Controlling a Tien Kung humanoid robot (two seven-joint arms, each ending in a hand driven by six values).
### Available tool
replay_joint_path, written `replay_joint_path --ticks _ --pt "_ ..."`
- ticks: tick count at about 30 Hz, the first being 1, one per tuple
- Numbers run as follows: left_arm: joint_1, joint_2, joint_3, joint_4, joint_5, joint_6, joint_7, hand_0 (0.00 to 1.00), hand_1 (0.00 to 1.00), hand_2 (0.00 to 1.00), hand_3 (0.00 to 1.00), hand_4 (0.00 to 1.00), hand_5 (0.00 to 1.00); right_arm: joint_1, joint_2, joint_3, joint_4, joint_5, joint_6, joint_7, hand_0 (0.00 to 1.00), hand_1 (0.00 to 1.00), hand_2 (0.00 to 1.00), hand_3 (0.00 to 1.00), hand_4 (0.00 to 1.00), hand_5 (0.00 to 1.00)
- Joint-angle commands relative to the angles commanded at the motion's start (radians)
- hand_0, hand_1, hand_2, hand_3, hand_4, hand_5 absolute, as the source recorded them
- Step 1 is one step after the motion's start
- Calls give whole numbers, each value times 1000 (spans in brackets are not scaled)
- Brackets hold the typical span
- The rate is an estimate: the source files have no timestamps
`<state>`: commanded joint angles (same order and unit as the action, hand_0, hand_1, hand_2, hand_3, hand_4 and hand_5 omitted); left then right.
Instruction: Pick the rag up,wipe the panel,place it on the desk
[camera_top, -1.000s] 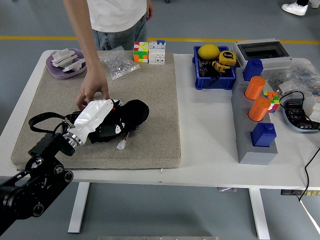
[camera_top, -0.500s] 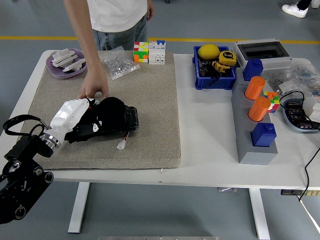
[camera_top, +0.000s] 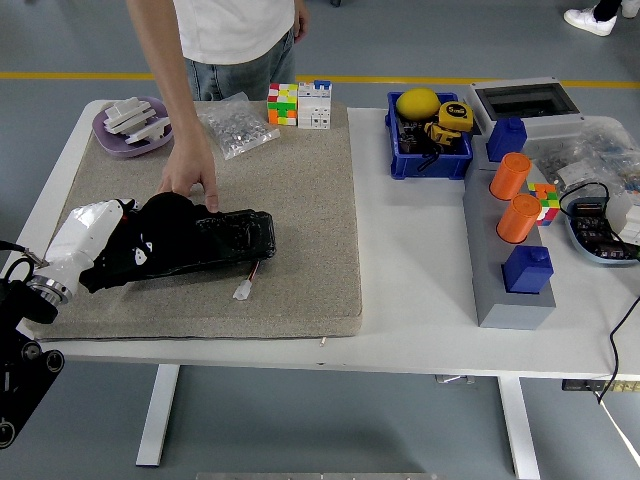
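The robot's left hand (camera_top: 165, 240) lies low over the left part of the tan mat (camera_top: 310, 190), its black arm toward the desk's left edge and the white hand stretched rightward. Beneath it is a dark, glossy, flattened mass, probably the panel (camera_top: 235, 238), whose long axis runs left to right, roughly parallel to the near edge. The black rag hides the white hand's fingertips, so it cannot be told whether the fingers are spread flat on the cloth or curled into it. The panel extends rightward from the palm toward the mat's middle, so any wiping stroke would likely run along that same axis. A small white connector (camera_top: 243, 291) on thin wires lies just beside the panel's near edge.

A person's hand (camera_top: 188, 177) rests fingertips-down on the mat at the panel's far side, touching or nearly touching it. The right arm is out of view, so the left hand is the only one near the rag.

Outward: a purple dish (camera_top: 113, 143) at the far-left corner holds white plastic pieces; a clear bag (camera_top: 237, 125) of small parts sits near it, then puzzle cubes (camera_top: 299, 103) at the mat's far edge. A blue bin (camera_top: 455, 160) holds a yellow ball and a tape measure. A grey stand (camera_top: 500, 305) toward the right carries orange cylinders and blue blocks, well apart from the rag.
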<state>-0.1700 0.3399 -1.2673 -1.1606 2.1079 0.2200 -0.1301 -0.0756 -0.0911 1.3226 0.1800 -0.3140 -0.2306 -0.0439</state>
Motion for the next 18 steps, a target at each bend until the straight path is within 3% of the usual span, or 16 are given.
replay_joint_path --ticks 11,18 --pt "17 13 -42 -8 9 -6 1 281 346 543 489 413 2 -8 1 -20 0 22 1 2 795 679 684 606 989 462" --pt "-3 8 -7 -20 9 -8 8 282 352 544 490 415 2 -6 0 -8 0 6 0 2 795 679 684 607 990 461"
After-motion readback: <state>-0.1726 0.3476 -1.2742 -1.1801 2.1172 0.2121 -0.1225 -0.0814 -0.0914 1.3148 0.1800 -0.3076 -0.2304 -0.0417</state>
